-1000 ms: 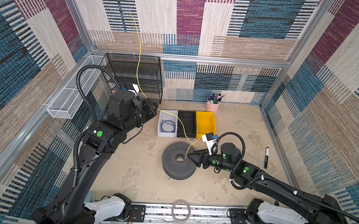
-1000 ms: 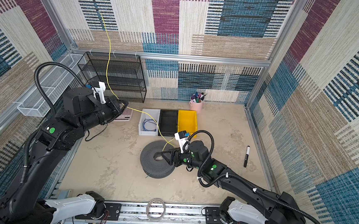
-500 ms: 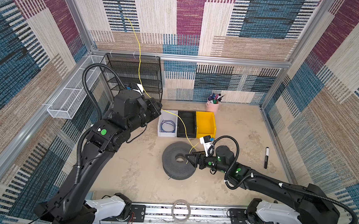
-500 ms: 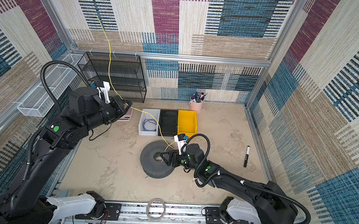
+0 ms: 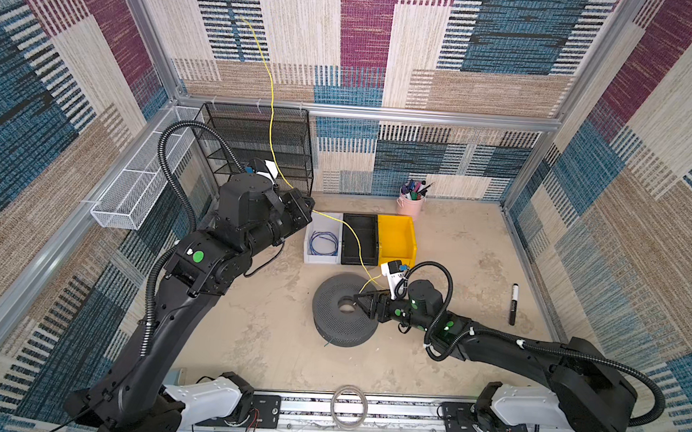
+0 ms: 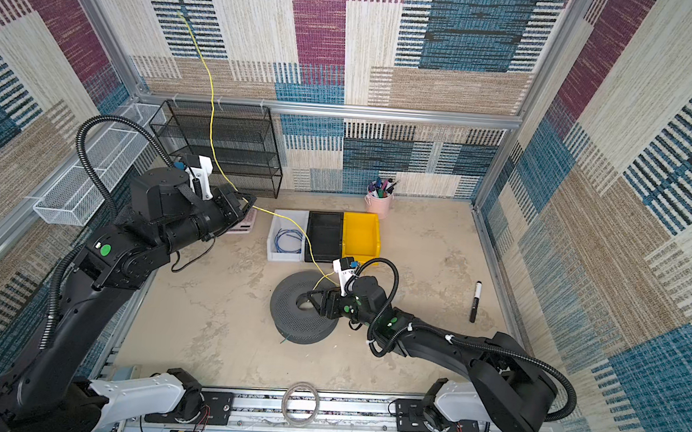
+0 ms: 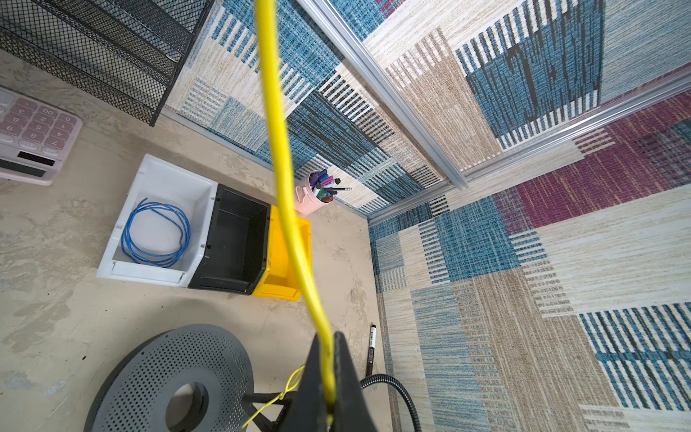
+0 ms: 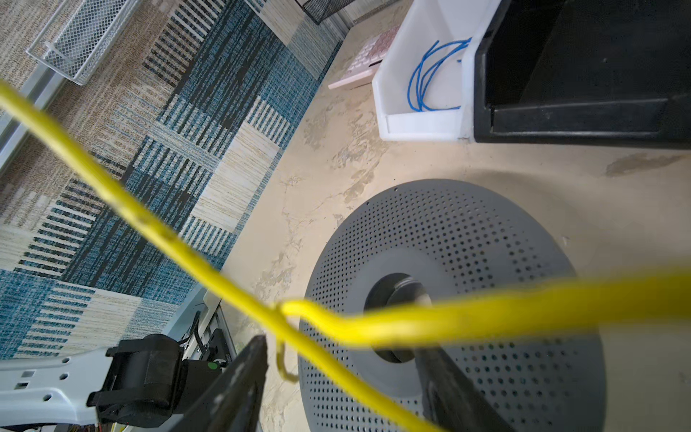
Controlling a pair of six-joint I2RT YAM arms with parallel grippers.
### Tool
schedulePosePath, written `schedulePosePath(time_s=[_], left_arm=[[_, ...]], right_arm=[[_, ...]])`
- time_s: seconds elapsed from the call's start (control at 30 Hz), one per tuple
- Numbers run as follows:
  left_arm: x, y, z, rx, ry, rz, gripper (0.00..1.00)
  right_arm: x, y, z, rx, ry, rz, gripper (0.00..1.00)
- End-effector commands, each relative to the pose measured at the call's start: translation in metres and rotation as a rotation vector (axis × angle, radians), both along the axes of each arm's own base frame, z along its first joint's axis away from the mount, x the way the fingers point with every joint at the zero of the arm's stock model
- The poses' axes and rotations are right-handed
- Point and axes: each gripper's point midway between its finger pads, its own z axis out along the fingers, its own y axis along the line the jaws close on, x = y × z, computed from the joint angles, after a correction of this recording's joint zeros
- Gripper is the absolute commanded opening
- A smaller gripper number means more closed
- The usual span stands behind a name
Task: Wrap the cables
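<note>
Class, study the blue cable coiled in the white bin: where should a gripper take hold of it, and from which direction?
Pinch the blue cable where its strands run bunched along one side of the loop, coming straight down. The coil lies flat on the floor of the white bin, whose walls would likely block a sideways approach.

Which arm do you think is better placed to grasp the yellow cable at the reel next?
Right, probably: the right gripper is open over the reel with the yellow cable between its jaws; the left gripper is shut on it farther off.
</note>
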Motion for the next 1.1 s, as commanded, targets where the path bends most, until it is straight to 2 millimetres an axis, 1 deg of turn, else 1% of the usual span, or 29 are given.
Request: schedulePosePath(time_s=[0.0,0.03,0.1,0.13,0.2,0.27,0.3,0.37,0.43,0.57,0.63,0.73,0.8,0.9,1.0,1.07], left_arm=[[-0.001,0.004,0.003,0.0,-0.011,0.015,0.0],[-0.002,0.005,0.003,0.003,-0.013,0.019,0.0],[-0.002,0.006,0.0,0.011,-0.013,0.025,0.0],[-0.002,0.008,-0.001,0.017,-0.014,0.03,0.0],[-0.002,0.01,-0.004,0.029,-0.015,0.038,0.0],[-0.002,0.011,-0.005,0.039,-0.029,0.037,0.0],[-0.002,0.012,-0.004,0.045,-0.039,0.037,0.0],[-0.003,0.013,-0.003,0.06,-0.065,0.033,0.0],[-0.005,0.014,0.003,0.085,-0.112,0.021,0.0],[-0.012,0.016,0.009,0.128,-0.192,-0.011,0.0],[-0.016,0.02,0.009,0.149,-0.209,-0.013,0.0],[-0.022,0.027,0.012,0.184,-0.253,-0.015,0.0],[-0.026,0.035,0.01,0.222,-0.268,0.002,0.0],[-0.029,0.044,-0.001,0.276,-0.265,0.021,0.0],[-0.03,0.041,-0.009,0.291,-0.259,0.001,0.0],[-0.028,0.038,-0.015,0.274,-0.255,-0.005,0.0]], right_arm=[[0.005,0.009,0.024,0.081,-0.05,0.009,0.53],[0.003,0.011,0.028,0.096,-0.054,0.022,0.48],[0.0,0.013,0.037,0.123,-0.051,0.042,0.26],[-0.002,0.013,0.042,0.14,-0.051,0.049,0.19],[-0.009,0.011,0.056,0.178,-0.051,0.067,0.08],[-0.013,0.005,0.072,0.201,-0.051,0.069,0.02],[-0.015,0.0,0.081,0.215,-0.049,0.072,0.0],[-0.017,-0.016,0.101,0.247,-0.043,0.066,0.0],[-0.013,-0.041,0.118,0.283,-0.032,0.047,0.0],[-0.002,-0.103,0.15,0.383,-0.011,-0.001,0.0],[0.002,-0.124,0.165,0.433,-0.01,-0.008,0.0],[0.007,-0.146,0.184,0.516,0.004,0.002,0.0],[0.011,-0.156,0.191,0.588,0.031,-0.001,0.0],[0.014,-0.16,0.202,0.676,0.05,0.014,0.0],[0.016,-0.159,0.209,0.691,0.05,0.027,0.0],[0.017,-0.156,0.211,0.648,0.044,0.039,0.0]])
